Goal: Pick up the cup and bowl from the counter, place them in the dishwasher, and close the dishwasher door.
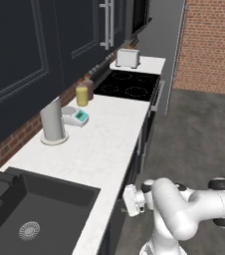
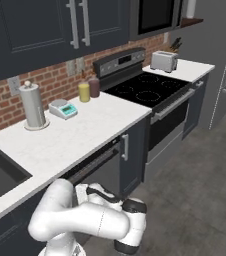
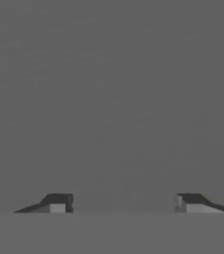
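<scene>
My gripper is open, its two fingertips wide apart with nothing between them. They face a flat charcoal panel at very close range. The arm is folded low in front of the counter, and its white hand sits against the dark front under the counter edge. From the right base view the hand is at the dishwasher door, which stands almost upright with a dark slit along its top. The cup and the bowl are out of view.
On the counter stand a tall grey cylinder, a small scale and a yellow jar. The black sink is near left, the cooktop and toaster far. Open floor lies to the right.
</scene>
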Controlling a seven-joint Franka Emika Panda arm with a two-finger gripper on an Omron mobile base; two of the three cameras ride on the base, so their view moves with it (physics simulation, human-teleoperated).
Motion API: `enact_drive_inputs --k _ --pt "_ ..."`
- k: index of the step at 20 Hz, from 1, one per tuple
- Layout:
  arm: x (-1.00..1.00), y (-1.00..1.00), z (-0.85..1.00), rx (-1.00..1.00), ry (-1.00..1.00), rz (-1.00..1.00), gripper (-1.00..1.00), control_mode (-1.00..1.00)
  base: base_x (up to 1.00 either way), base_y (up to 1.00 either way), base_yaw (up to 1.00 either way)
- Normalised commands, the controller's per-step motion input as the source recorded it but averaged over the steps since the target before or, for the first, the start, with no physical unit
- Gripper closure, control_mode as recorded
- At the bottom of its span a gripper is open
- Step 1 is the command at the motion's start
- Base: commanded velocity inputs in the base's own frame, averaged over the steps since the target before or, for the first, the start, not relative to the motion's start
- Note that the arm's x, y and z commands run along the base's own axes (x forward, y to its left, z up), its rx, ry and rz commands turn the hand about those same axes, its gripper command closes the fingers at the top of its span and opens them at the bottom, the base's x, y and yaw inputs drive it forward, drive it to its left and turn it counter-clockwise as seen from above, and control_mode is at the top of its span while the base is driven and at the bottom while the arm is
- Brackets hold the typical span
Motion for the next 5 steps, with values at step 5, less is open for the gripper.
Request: enact_drive_inputs --k 5 --pt "0.49 0.19 -0.36 0.05 -0.16 -0.09 -1.0 -1.0 0.0 0.0 0.0"
